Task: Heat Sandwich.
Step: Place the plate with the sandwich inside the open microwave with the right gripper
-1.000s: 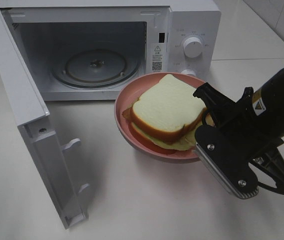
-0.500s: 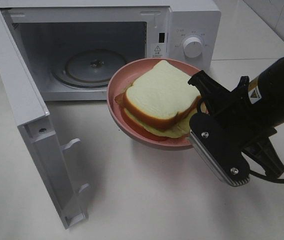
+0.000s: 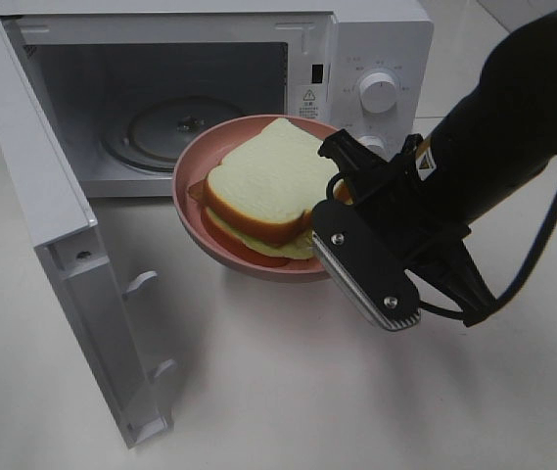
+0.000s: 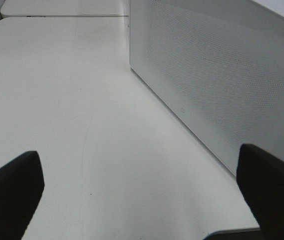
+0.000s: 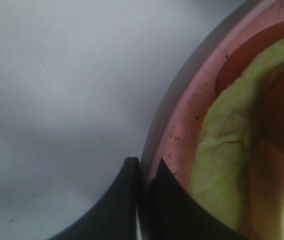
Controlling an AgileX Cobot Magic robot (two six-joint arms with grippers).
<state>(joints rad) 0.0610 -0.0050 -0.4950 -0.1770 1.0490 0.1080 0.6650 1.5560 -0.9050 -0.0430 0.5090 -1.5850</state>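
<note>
The right gripper (image 3: 337,196) was clenched on the rim of the pink plate (image 3: 192,208) — the sandwich (image 3: 263,186) lying flat on it, just before the open microwave (image 3: 376,39), probably so the food itself went untouched — while the left gripper (image 4: 142,195) hung released beside the oven.

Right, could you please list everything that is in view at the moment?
microwave: one, white, at the back of the table, its door swung open to the left
turntable: one, clear glass, inside the microwave
plate: one, pink, held in front of the microwave's opening
sandwich: one, white bread with brown crust, on the plate
table: one, white, under everything
right gripper: one, black, shut on the plate's rim
left gripper: one, black, open, over the table beside the microwave's outer wall
</note>
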